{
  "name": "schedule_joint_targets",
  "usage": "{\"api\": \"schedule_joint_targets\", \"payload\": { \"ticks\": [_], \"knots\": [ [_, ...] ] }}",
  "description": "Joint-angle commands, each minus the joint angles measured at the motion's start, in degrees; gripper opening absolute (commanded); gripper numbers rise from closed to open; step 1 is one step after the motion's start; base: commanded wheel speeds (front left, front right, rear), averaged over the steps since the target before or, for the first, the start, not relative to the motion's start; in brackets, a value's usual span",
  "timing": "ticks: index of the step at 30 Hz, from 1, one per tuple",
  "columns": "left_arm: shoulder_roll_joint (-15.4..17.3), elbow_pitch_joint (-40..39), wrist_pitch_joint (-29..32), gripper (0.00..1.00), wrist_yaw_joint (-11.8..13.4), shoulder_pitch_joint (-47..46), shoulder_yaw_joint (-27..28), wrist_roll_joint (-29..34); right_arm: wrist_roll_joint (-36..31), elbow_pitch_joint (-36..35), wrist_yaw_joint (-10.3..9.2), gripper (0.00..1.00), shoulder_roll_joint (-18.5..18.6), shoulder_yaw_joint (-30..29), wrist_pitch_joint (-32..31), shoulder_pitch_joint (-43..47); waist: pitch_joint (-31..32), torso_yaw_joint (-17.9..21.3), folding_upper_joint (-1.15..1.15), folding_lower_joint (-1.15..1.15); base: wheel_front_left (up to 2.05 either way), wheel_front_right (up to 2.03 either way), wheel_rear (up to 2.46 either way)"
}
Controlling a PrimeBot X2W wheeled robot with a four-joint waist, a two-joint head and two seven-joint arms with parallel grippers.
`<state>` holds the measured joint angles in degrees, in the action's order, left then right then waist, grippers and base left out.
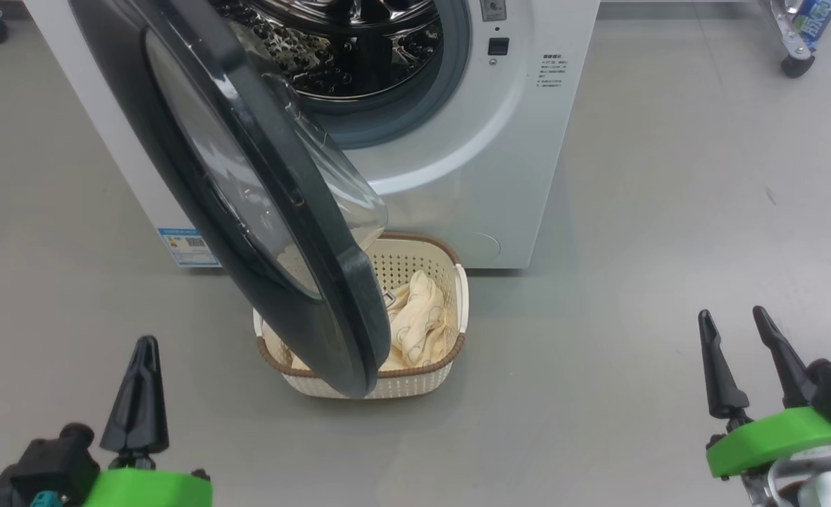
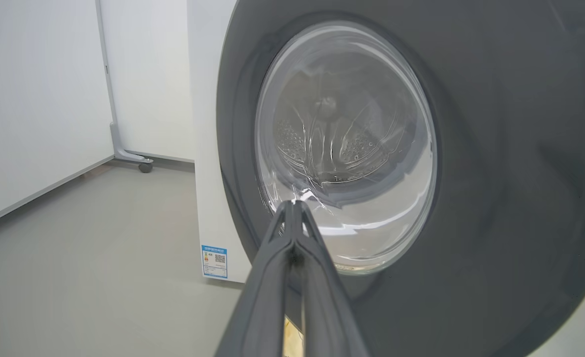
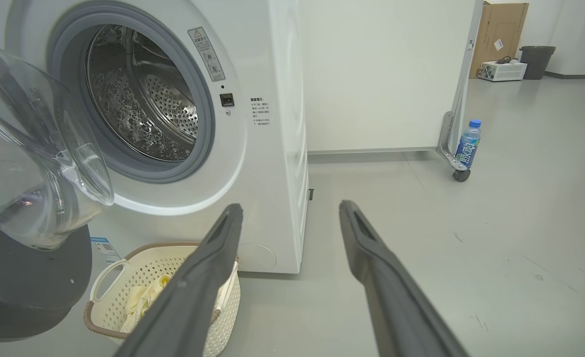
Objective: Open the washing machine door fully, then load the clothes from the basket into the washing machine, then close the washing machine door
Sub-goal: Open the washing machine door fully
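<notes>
Grey, smooth floor [image 1: 634,282] ran all through the room, with white walls at the back. On the left, a white panel [image 2: 148,74] stood on a little wheel.

The left tool [image 1: 146,345] was low on the left in the head view. Its two dark fingers were pressed tight together with nothing between them. It pointed up the view, at the front of the washing machine door [image 1: 282,211], and was apart from it.

A blue sticker [image 1: 189,246] sat low on the washing machine [image 1: 514,141]. The door hung from the left side of the round mouth and was partly open. Its free edge pointed out at the robot, and its clear glass bowl faced right, to the shiny steel drum [image 1: 359,56].

The basket [image 1: 458,296] stood on the floor, just in front of the washing machine. In the head view the door covered its left part. The clothes [image 1: 419,317] lay inside it, and the top fold ran from the robot's side to the machine's side.

The right tool [image 1: 731,313] was low on the right, well apart from the basket. Its fingers stood wide apart and held nothing.

Far right, a bottle [image 3: 467,144] with a blue cap stood upright by another wheel.
</notes>
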<state>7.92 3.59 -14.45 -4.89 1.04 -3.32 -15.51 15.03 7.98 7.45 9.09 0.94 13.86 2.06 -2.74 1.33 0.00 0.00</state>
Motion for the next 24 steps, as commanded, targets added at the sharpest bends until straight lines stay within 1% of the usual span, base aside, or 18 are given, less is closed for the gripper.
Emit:
{"api": "schedule_joint_targets", "payload": {
  "ticks": [1,7,11,17,23,24],
  "knots": [
    [0.7,-3.2,-0.5,0.00,0.3,-3.1,2.9,0.9,-0.4,-1.5,0.03,1.00,1.0,0.4,0.4,-1.3,0.1,-0.2,0.00,0.00,0.00,0.00,0.00],
    [2.4,-10.8,-0.2,0.00,0.4,-6.7,2.9,3.0,-0.6,-1.1,0.03,1.00,0.7,-0.2,0.6,-1.0,1.5,-0.7,0.00,0.00,0.00,0.00,0.00],
    [3.6,-16.9,2.7,0.00,-0.3,-11.0,0.8,3.5,-0.6,-0.6,0.03,1.00,0.7,-0.2,0.6,-0.7,2.4,-0.8,0.00,0.00,0.00,0.00,0.00],
    [4.0,-23.1,8.4,0.00,-1.7,-19.7,-6.2,3.2,-0.6,-0.3,0.03,1.00,0.9,0.1,0.6,-0.8,3.0,-0.2,0.00,0.00,0.00,0.00,0.00],
    [1.8,-25.3,11.4,0.00,-2.1,-26.5,-13.9,2.7,-0.5,-0.4,0.03,1.00,1.2,0.7,0.4,-1.2,2.8,1.2,0.00,0.00,0.00,0.00,0.00],
    [1.8,-25.3,11.4,0.00,-2.1,-26.5,-13.9,2.7,-0.5,-0.4,0.03,1.00,1.2,0.7,0.4,-1.2,2.8,1.2,0.00,0.00,0.00,0.00,0.00]
  ]
}}
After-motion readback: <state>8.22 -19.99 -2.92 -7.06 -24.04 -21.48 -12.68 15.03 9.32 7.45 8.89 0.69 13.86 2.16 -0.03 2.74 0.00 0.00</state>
